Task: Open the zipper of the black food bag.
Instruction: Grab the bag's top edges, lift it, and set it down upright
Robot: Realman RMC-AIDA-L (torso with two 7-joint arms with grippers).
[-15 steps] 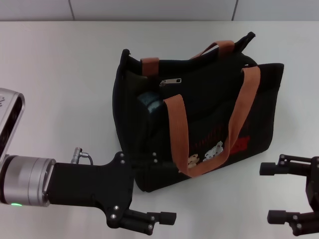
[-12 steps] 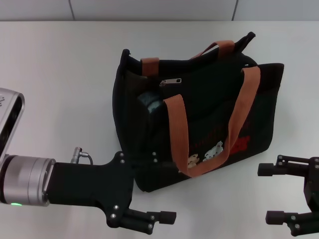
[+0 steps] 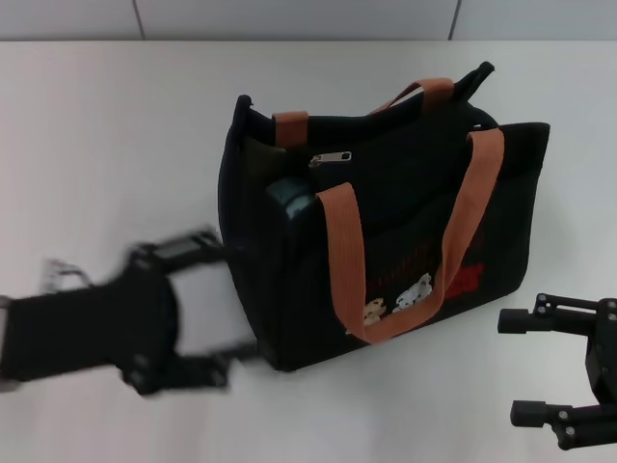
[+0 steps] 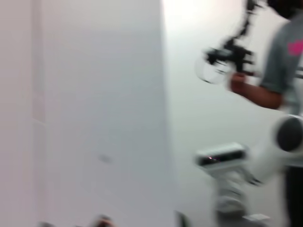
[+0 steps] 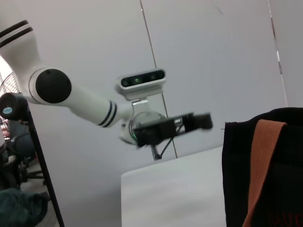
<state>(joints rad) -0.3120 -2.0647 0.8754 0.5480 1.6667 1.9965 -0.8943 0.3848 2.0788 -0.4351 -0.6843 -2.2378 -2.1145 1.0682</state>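
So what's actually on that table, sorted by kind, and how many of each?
Black bags: 1, the black food bag
Orange-brown straps on it: 2, near strap and far strap
Zipper pulls: 1, the zipper pull
Robot pincers: 2, left pincer and right pincer
Total: 6

Table [image 3: 116, 135]: white, plain surface, extends under and beyond both grippers.
Wall [image 3: 289, 17]: pale panels with dark seams, far side, well apart from grippers.

Black grippers; white arm [image 5: 90, 101], 2 black bands, seemingly.
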